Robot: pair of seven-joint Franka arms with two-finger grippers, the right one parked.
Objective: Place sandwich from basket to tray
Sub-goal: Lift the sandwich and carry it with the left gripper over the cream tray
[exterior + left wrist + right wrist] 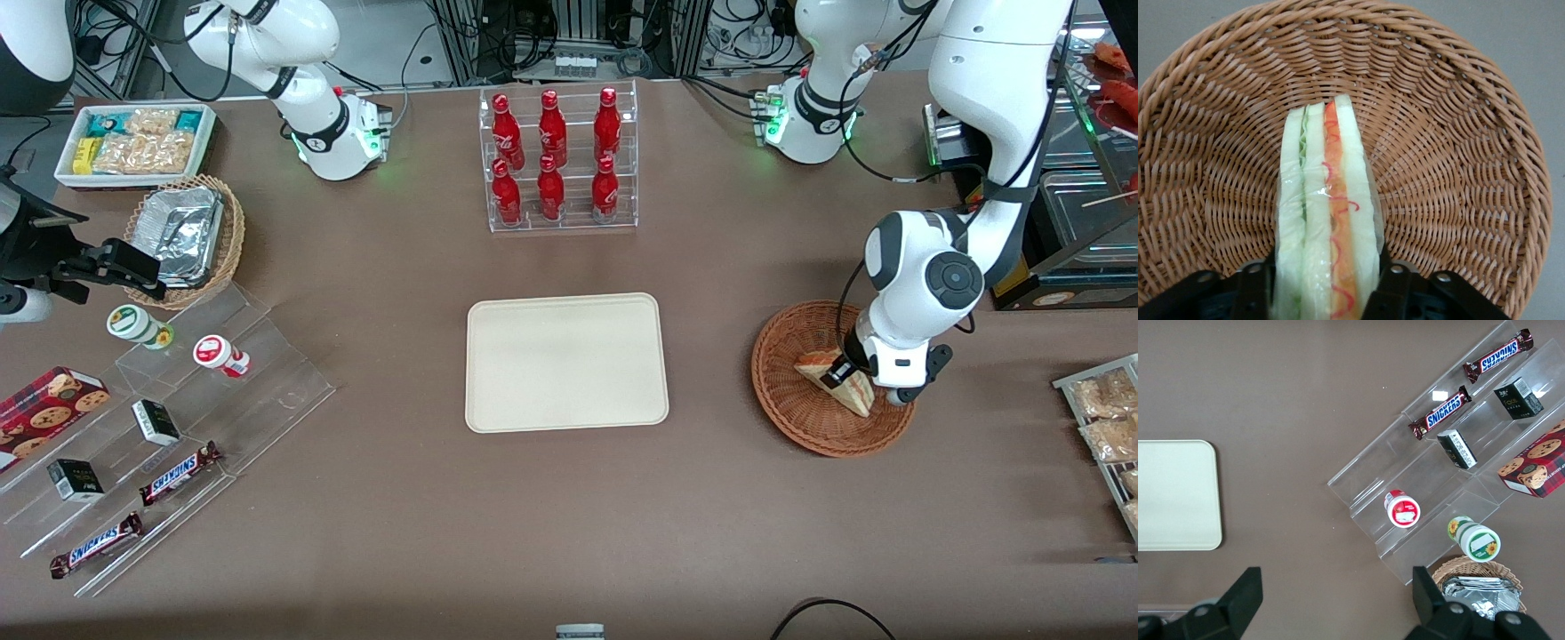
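Note:
The sandwich [840, 384] is a pale bread wedge with orange-red and green layers, lying in the reddish-brown woven basket [791, 400] toward the working arm's end of the table. My gripper [846, 373] is down in the basket with its black fingers [1395, 283] pressed on both sides of the sandwich [1328, 220], over the wicker floor of the basket [1451, 167]. The cream-beige tray [566, 362] lies flat in the middle of the table with nothing on it; its corner also shows in the right wrist view [1175, 495].
A clear rack of red bottles [557, 160] stands farther from the camera than the tray. Clear stepped shelves with snacks [151, 427], a tan basket of foil trays [185, 236] and a white snack bin [138, 142] lie toward the parked arm's end. Packets [1107, 418] sit beside the basket.

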